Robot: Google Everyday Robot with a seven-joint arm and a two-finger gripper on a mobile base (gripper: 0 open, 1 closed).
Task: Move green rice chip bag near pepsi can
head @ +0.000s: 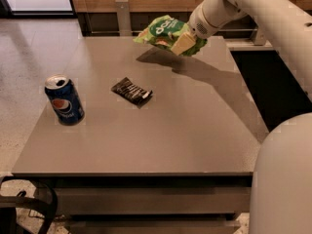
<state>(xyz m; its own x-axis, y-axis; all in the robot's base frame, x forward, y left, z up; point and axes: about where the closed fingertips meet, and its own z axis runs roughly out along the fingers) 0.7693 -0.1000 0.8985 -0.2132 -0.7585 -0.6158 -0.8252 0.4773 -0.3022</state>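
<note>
The green rice chip bag (163,31) hangs in the air above the far part of the grey table (161,135), its shadow on the tabletop below it. My gripper (185,43) is shut on the bag's right end and holds it clear of the table. The pepsi can (64,100) stands upright near the table's left edge, well to the left and nearer than the bag.
A small black wrapper with white stripes (131,91) lies on the table between the can and the bag. My white arm (263,13) reaches in from the right. A wooden wall and rail run behind the table. A dark bag strap (29,208) lies at the lower left.
</note>
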